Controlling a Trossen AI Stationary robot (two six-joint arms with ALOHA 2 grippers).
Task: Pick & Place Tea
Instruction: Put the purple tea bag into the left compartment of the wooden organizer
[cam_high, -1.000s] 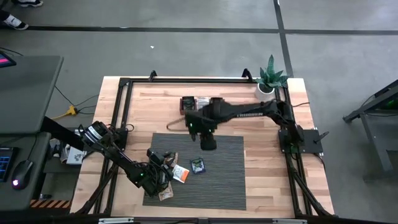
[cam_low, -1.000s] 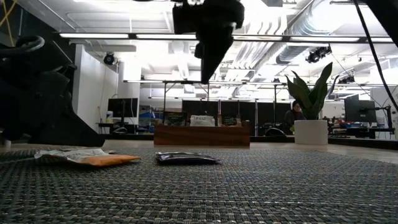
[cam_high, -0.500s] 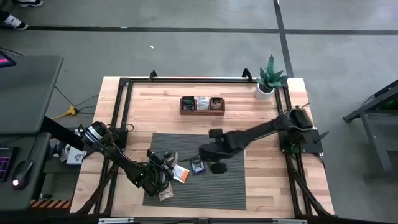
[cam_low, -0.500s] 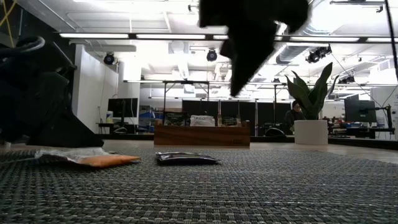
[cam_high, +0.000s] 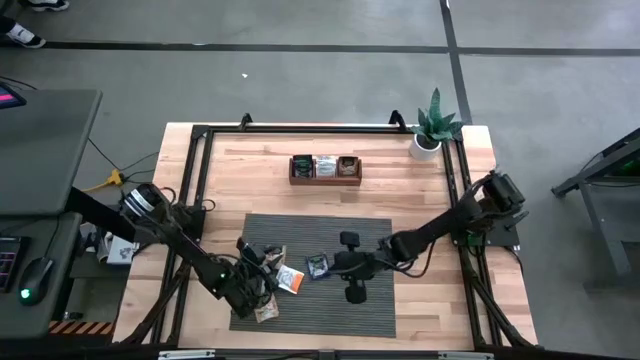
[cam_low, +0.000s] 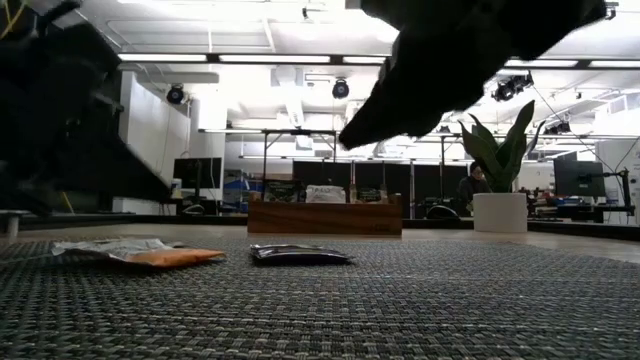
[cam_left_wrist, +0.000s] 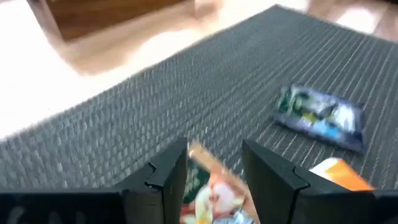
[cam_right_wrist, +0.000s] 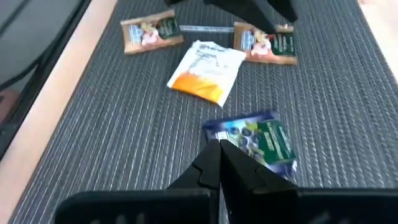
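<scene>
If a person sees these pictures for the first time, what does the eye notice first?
First, the two dark arms meeting over the grey mat: the right gripper, shut, is right above a dark green sachet, and the left gripper, open, is above a tan sachet. Next, the wooden box and the potted plant at the table's far side.

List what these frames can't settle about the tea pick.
- Left gripper: the tan sachet shows between its open fingers in the left wrist view, cut off by the picture's edge; contact unclear.
- Right gripper, shut: fingertips overlap the dark sachet in the right wrist view; touching or above, cannot tell.
- Wooden box: contents too small in the high view.
- Low view: both arms are dark silhouettes.
</scene>
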